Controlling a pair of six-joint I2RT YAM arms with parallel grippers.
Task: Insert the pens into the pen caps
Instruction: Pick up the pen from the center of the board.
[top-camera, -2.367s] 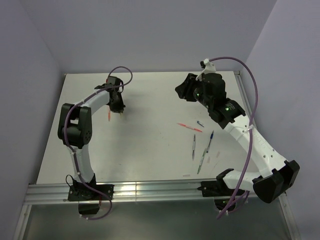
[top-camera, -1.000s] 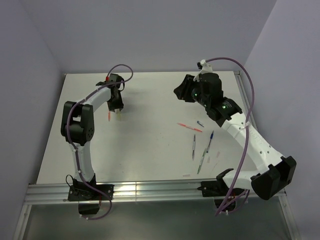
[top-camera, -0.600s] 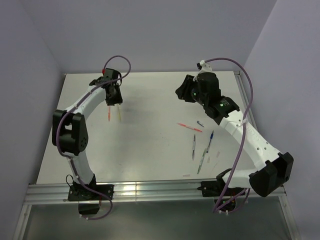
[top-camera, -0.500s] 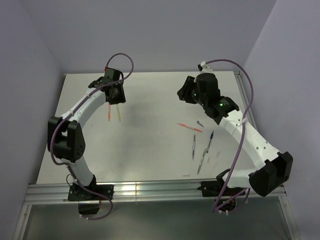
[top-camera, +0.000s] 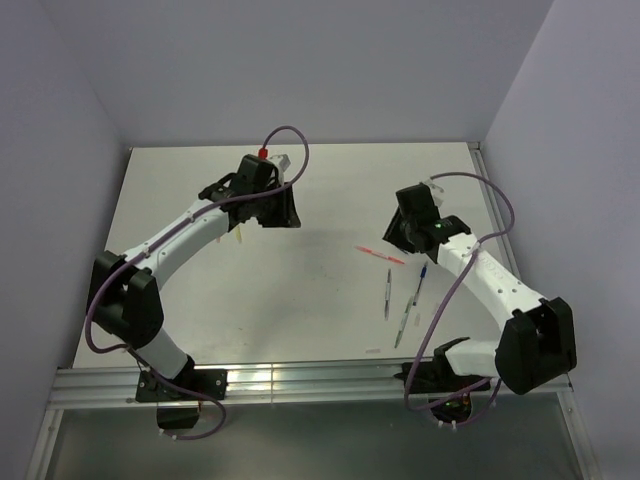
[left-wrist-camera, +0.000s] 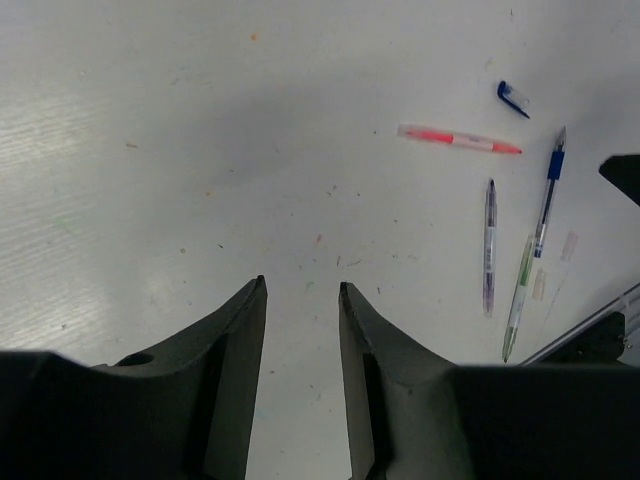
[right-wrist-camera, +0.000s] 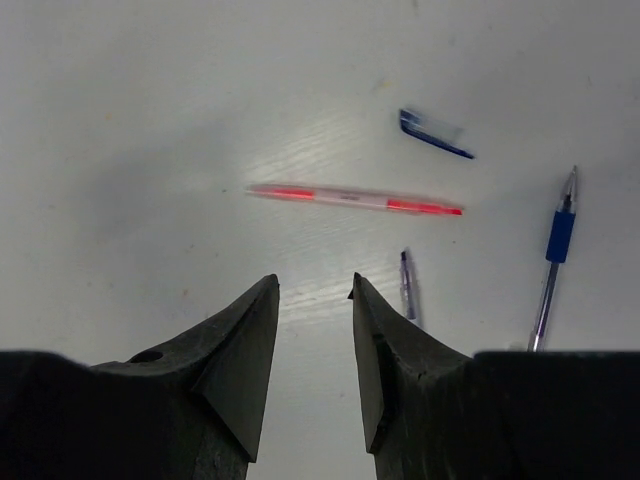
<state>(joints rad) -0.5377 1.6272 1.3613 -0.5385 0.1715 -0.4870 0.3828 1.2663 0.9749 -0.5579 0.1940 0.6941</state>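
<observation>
The top external camera sits high above and behind the arm bases, looking down and forward over the whole table (top-camera: 300, 290) from afar. The left wrist camera looks out between the fingers of the left gripper (left-wrist-camera: 300, 288), high over the surface, facing across the table's right half. The right wrist camera looks down between the fingers of the right gripper (right-wrist-camera: 313, 282), much closer. All three views share the red pen (right-wrist-camera: 355, 198). Both wrist views also share the dark blue cap (right-wrist-camera: 428, 130) and the blue pen (right-wrist-camera: 555, 250).

Grey pen (right-wrist-camera: 408, 286) mostly hidden behind right end effector (right-wrist-camera: 313, 285); blue pen (right-wrist-camera: 556, 250) lower end too; pale caps (left-wrist-camera: 569, 246) blurred.
</observation>
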